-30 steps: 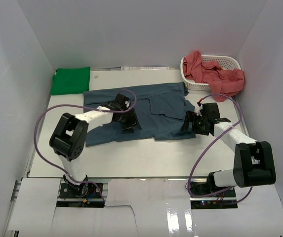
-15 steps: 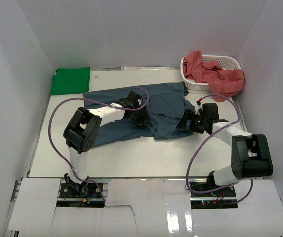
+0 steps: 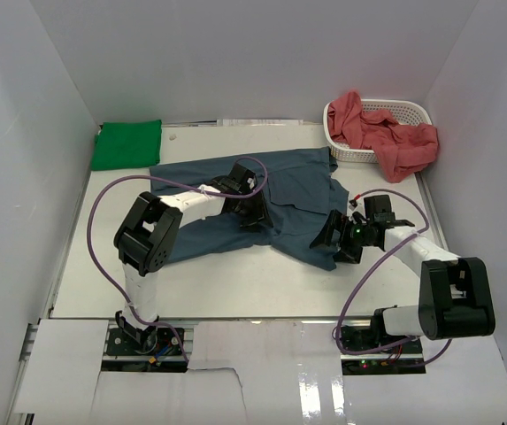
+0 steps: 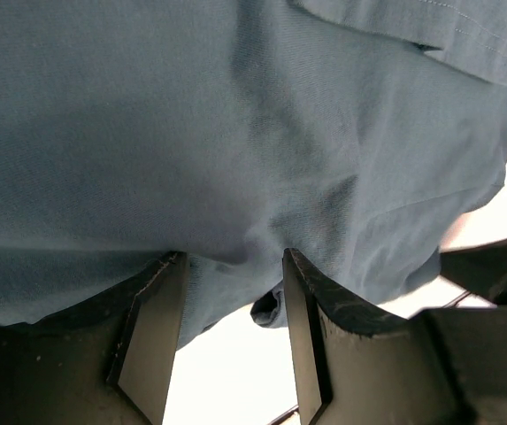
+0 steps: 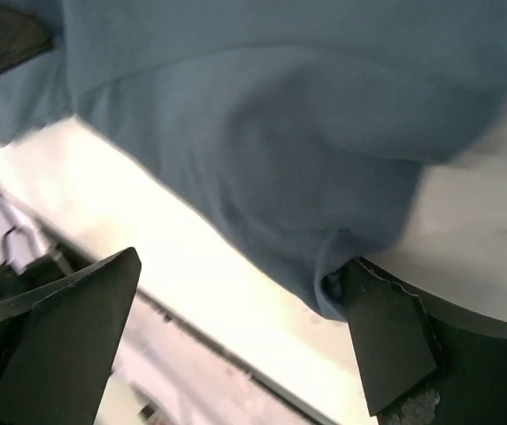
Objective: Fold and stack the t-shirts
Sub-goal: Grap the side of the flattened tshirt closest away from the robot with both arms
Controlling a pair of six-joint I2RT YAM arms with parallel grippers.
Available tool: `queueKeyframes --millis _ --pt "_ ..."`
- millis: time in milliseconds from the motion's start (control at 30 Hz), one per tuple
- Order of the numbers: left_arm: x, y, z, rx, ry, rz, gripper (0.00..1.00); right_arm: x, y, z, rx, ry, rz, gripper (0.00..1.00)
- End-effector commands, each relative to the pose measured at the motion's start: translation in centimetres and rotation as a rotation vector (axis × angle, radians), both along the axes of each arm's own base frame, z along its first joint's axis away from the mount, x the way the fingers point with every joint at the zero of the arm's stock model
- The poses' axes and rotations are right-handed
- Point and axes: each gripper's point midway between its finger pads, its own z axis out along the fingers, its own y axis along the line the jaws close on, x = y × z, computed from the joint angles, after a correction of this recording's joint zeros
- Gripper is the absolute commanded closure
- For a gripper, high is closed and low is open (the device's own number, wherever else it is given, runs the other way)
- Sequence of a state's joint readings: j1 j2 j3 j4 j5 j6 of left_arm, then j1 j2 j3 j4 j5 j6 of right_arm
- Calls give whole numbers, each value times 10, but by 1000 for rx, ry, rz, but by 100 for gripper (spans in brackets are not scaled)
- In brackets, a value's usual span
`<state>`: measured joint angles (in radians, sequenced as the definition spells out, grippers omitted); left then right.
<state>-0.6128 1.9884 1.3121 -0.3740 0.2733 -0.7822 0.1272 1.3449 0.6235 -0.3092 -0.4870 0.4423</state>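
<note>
Now: blue shirt spread mid-table

I see the blue shirt (image 3: 293,190) lying rumpled across the table (image 3: 235,283). My left gripper (image 3: 251,211) presses on its middle, jaws parted. My right gripper (image 3: 337,239) gapes wide at its near right corner.

The pale table (image 3: 235,283) before my arms carries three items. A slate blue t-shirt (image 3: 293,177) lies spread and rumpled across its middle. A folded green t-shirt (image 3: 127,144) occupies the far left corner, a white basket (image 3: 403,106) the far right.
</note>
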Motion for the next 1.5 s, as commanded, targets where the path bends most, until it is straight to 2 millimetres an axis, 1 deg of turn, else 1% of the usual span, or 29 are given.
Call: queueKeyframes --millis 0,67,100,233,367,433,533,567,600,633,667,700,733,767,800,833,867,900,967,1000,1100,1133,1167,1200,1233,1267,1333,1433,1467 --pt "1 2 8 28 -38 -8 43 -29 26 22 209 134 19 1" --pt "0 4 8 33 -38 -7 43 -34 35 31 298 166 27 3" --pt "0 5 7 37 -36 -7 43 -36 41 41 362 186 45 3" --pt "-1 6 6 43 -34 -4 43 -31 47 67 463 232 9 5" --pt "-3 8 5 49 -29 -2 43 -30 42 91 540 250 -45 6" --pt "-3 9 4 53 -31 0 43 -31 39 97 551 274 -78 6" --pt "-4 10 3 59 -29 -1 43 -38 34 107 576 329 -126 7" --pt "-3 10 3 59 -30 1 43 -36 27 111 597 327 -158 7" --pt "-3 10 2 59 -28 0 43 -35 26 115 608 320 -159 6" --pt "-4 10 2 58 -26 1 43 -30 22 116 597 291 -173 6" --pt "-4 10 1 59 -22 1 43 -21 19 124 572 229 -162 5" --pt "-4 9 1 57 -21 0 43 -13 12 122 486 103 -111 4" --pt "-4 9 2 56 -23 0 43 -7 5 122 401 40 -92 4" --pt "-4 10 2 57 -23 -1 43 10 -6 137 292 -59 -75 4" --pt "-5 10 2 56 -24 -1 43 12 -25 123 126 -67 -95 4" --pt "-5 10 4 56 -28 -1 43 18 -46 117 -39 -136 -73 4" --pt "-5 10 4 56 -28 -1 43 17 -48 117 -60 -170 -38 4" --pt "-5 11 5 57 -32 -4 43 17 -58 111 -132 -189 -26 4" --pt "-5 12 6 61 -37 -2 43 10 -63 102 -202 -200 -4 3" --pt "-6 13 7 64 -40 -3 43 0 -64 86 -213 -169 6 2" --pt "-6 14 9 66 -45 0 43 -14 -60 68 -213 -161 9 0" --pt "-6 15 10 64 -46 -2 43 -24 -46 67 -183 -174 35 0" --pt "-6 15 11 66 -48 -1 43 -28 -42 66 -163 -165 30 0" --pt "-6 16 11 69 -48 1 43 -34 -32 66 -104 -151 47 0" --pt "-7 16 12 69 -50 2 43 -45 -27 57 -76 -112 62 6" --pt "-7 17 12 71 -51 1 43 -51 -23 52 -59 -81 61 7" --pt "-7 18 14 72 -54 1 43 -63 -22 40 -72 -56 62 7" --pt "-8 20 13 79 -56 3 43 -69 -21 34 -67 -65 39 8" --pt "-8 20 13 80 -55 3 43 -75 -22 26 -66 -43 34 8"
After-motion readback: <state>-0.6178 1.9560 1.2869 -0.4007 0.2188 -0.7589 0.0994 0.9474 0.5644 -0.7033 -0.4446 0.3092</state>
